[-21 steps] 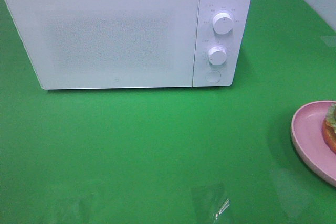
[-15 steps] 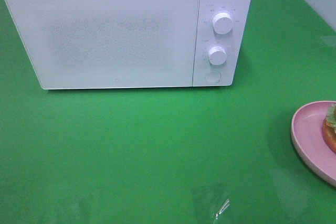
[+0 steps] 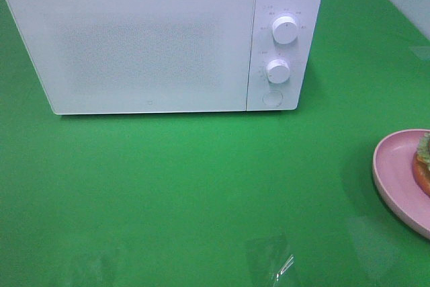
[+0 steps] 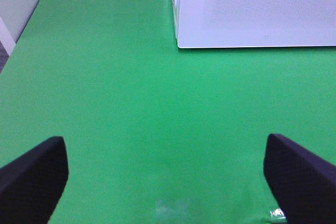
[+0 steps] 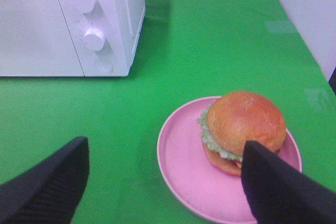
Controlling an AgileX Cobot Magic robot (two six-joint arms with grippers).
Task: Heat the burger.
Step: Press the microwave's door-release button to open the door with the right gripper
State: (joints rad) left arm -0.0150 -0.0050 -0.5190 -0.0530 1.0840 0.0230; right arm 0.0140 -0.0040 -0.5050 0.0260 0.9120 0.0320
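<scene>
The left pincer (image 4: pixel 165 182), we note, is released, its two dark fingers spread wide above the green table (image 4: pixel 131 103), near the closed white microwave (image 3: pixel 161 38). Right of the microwave and well apart from it, the burger (image 5: pixel 242 129) sits on the pink plate (image 5: pixel 181 171). The right pincer (image 5: pixel 165 182) we also find released, holding nothing, hovering near the plate.

The high view's edge cuts off most of the burger (image 3: pixel 424 169) and part of the plate (image 3: pixel 393 173) — marks on the microwave (image 3: pixel 134 45) are too small to read.
</scene>
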